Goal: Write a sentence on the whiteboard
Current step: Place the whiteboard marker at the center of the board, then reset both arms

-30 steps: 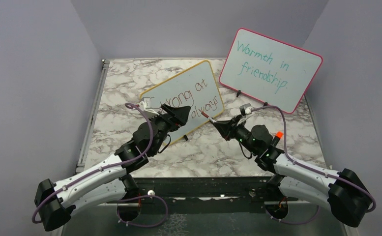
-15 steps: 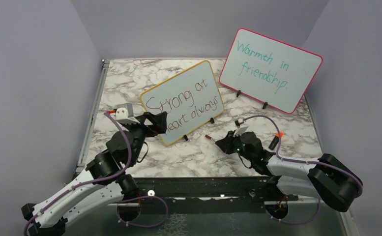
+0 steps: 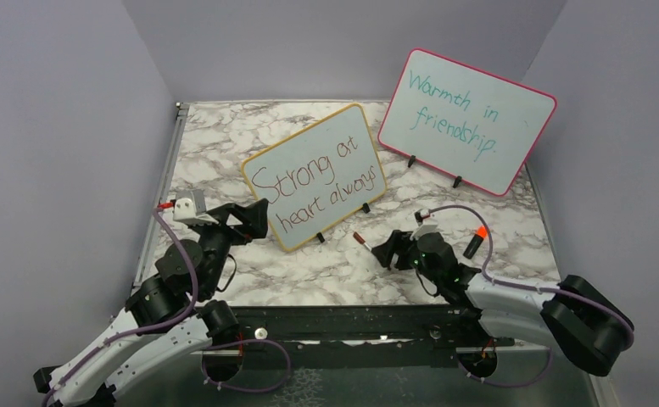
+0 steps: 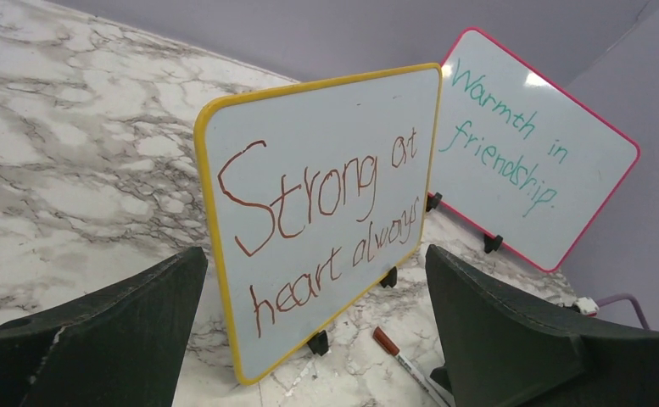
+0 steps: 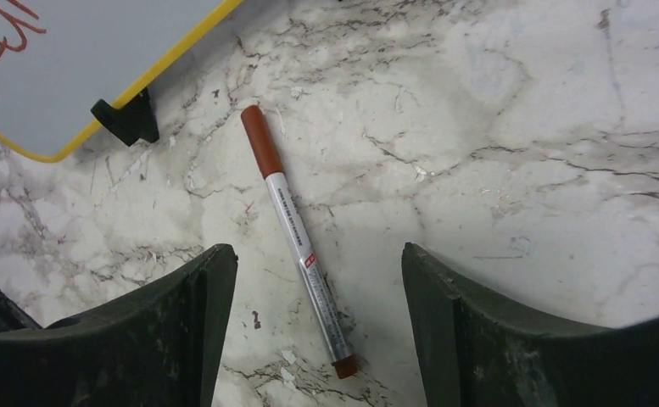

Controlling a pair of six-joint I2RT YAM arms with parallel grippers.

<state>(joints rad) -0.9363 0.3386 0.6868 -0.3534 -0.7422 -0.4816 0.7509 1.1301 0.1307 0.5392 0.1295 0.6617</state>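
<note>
The whiteboard [image 3: 315, 176] with the yellow frame stands tilted on small black feet at mid-table. The sentence [image 3: 313, 182] on it reads "Strong at heart always" in red-brown marker. From the left wrist the whiteboard [image 4: 326, 212] and the sentence [image 4: 309, 199] face me. My left gripper [image 3: 249, 220] is open, left of the board and not touching it, and the left gripper [image 4: 315, 254] holds nothing. A red-brown capped marker [image 3: 361, 241] lies loose on the marble. My right gripper [image 3: 387, 250] is open just behind it. In the right wrist view the marker [image 5: 296, 237] lies between the fingers of the right gripper [image 5: 317, 250], untouched.
A pink-framed board [image 3: 466, 119] with teal words stands at the back right and also shows from the left wrist [image 4: 529, 153]. A black item with an orange tip [image 3: 475, 242] lies right of the right arm. Grey walls close in the marble table [image 3: 224, 136].
The right gripper came down, opened and let the marker go onto the table. The left gripper opened wider and drew back left, away from the whiteboard.
</note>
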